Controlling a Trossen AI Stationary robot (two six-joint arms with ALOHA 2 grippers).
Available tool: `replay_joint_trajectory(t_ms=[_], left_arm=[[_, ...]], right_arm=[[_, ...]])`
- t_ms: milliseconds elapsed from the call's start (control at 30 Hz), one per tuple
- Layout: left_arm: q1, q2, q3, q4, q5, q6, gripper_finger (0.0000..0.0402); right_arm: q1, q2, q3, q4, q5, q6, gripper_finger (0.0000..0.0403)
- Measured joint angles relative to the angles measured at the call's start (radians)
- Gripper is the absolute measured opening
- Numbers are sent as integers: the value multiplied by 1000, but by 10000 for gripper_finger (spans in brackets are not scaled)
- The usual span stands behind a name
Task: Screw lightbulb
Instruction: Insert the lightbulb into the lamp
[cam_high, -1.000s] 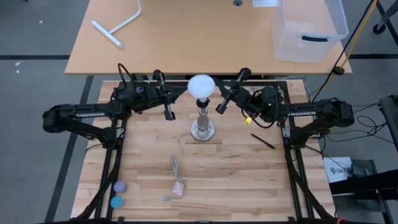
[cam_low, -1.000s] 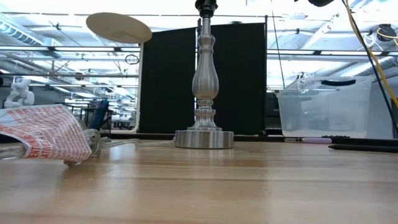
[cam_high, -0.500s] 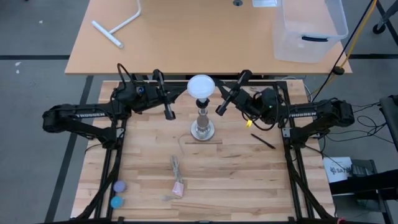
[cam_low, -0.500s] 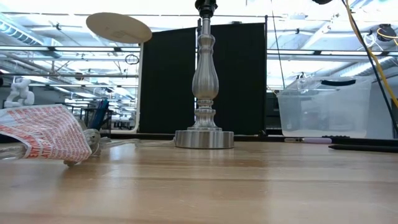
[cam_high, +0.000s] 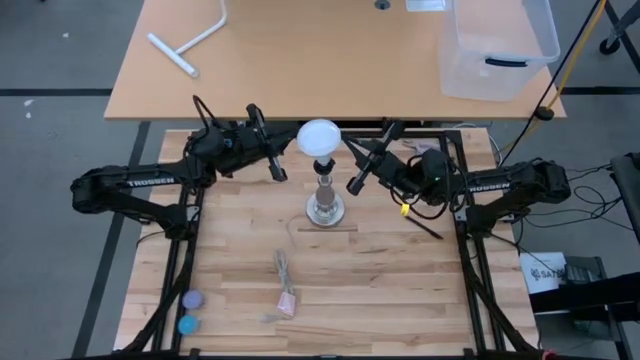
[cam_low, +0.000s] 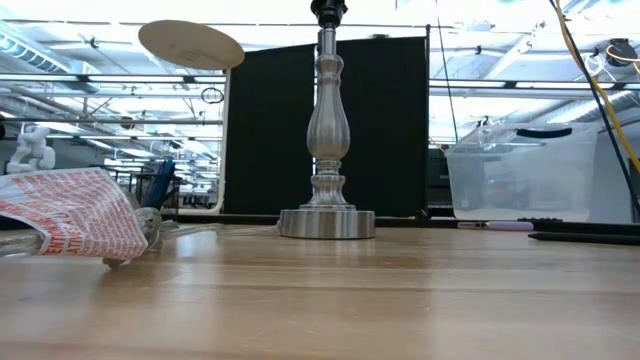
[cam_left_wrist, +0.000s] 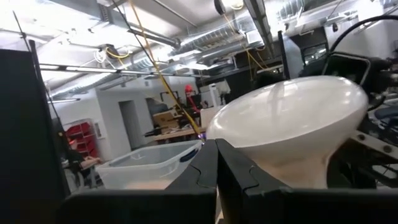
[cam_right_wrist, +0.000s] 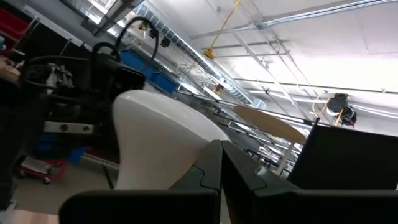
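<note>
Lightbulb (cam_high: 320, 137): white frosted globe, neck tapering downward, upright, globe uppermost. Sat atop metal lamp post (cam_high: 325, 195) near table's far middle. Wrist views showed smooth pale dome widening from narrow neck (cam_left_wrist: 292, 130) (cam_right_wrist: 158, 140).

Readable text, high view: you can make out "TROSSEN" in white capitals on the left arm (cam_high: 150, 181), at about 9 o'clock from the lamp base (cam_high: 326, 210). The same word stands on the right arm (cam_high: 497, 181), at about 3 o'clock. Low view: the crumpled wrapper (cam_low: 70, 222) at 9 o'clock carries red print, too creased for you to read. The white sheet (cam_high: 548, 270) at 4 o'clock bears dark lettering, illegible.
</note>
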Motion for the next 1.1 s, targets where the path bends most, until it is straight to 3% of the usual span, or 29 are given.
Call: replay_joint_trajectory(t_ms=[800,1100], left_arm=[[-5,-36,0,8,4,37,0],[-71,-70,0,-3,-14,109,0]], right_arm=[[63,3,-1,-14,223,-122,0],[58,3,-1,2,273,-142,0]])
